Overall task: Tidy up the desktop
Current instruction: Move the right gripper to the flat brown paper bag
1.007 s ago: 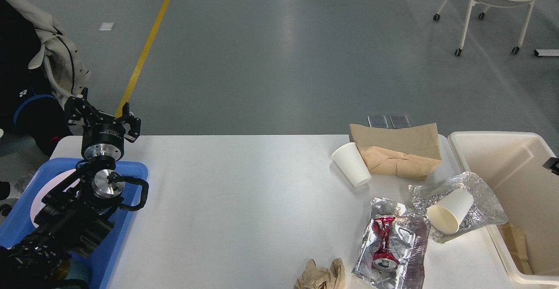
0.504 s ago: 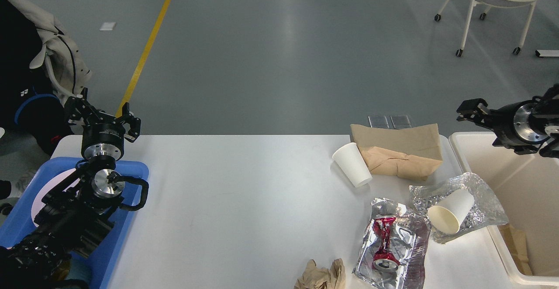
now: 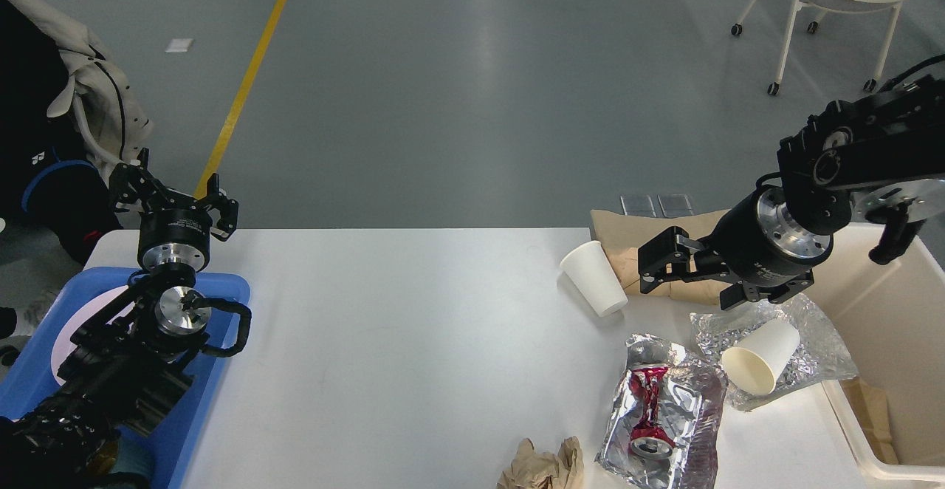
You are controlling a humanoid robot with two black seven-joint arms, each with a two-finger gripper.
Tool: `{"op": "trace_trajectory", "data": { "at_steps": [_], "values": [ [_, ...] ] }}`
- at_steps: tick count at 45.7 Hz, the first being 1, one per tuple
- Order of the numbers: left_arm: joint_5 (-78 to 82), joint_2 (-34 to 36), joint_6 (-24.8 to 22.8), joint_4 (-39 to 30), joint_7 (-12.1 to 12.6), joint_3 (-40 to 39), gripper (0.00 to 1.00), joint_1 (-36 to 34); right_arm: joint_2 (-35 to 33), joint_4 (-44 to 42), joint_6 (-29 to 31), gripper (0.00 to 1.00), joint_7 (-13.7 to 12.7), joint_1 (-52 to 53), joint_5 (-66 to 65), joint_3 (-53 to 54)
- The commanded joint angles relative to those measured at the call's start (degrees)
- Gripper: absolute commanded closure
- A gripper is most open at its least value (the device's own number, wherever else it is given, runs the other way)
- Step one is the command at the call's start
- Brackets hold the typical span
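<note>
Whereas a second earlier the right arm was out of view, and half a second earlier its gripper hung over the far edge of the cream bin (image 3: pixel 878 467), the right gripper (image 3: pixel 653 271) had now swung left and up, over the brown paper bag (image 3: pixel 627 234) at the far right of the desktop (image 3: pixel 406 326). Its fingers stood apart and held nothing. They pointed left toward the white cup (image 3: pixel 594 278) lying on its side, well above the table and to the right of the cup. The left gripper (image 3: pixel 173 197) had not moved: it hovered over the far left corner, above the blue tray (image 3: pixel 221 286), fingers spread wide and empty.

Nothing on the right end had shifted: the other tipped cup (image 3: pixel 760 356) lay on crinkled foil (image 3: pixel 819 349), the crushed red can (image 3: pixel 646 408) on a second foil sheet, and crumpled brown paper (image 3: pixel 543 467) at the near edge. The move probably opened a first pick, of the cup or the bag, with all the litter yet uncleared.
</note>
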Motion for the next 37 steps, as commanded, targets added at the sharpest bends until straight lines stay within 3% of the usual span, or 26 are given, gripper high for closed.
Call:
{"op": "trace_trajectory", "data": {
  "at_steps": [1,10,16,24,30,37],
  "values": [
    [0.0,0.0,0.0,0.0,0.0,0.0,0.02,0.0,0.2,0.1,-0.3,0.0,-0.2,0.0,0.0,0.0],
    [0.0,0.0,0.0,0.0,0.0,0.0,0.02,0.0,0.1,-2.8,-2.0,0.0,-0.3,-2.7,0.8,-0.1],
    [0.0,0.0,0.0,0.0,0.0,0.0,0.02,0.0,0.3,-17.1,-8.4,0.0,-1.2,-16.1,6.4,-0.8],
    [-0.1,0.0,0.0,0.0,0.0,0.0,0.02,0.0,1.0,-31.8,-10.6,0.0,-4.8,-29.2,29.7,0.0],
    [0.0,0.0,0.0,0.0,0.0,-0.1,0.02,0.0,1.2,-38.0,-16.2,0.0,-8.8,-37.9,42.7,2.8],
    [0.0,0.0,0.0,0.0,0.0,0.0,0.02,0.0,0.8,-40.5,-23.5,0.0,-11.1,-44.7,46.5,13.6]
  ]
}}
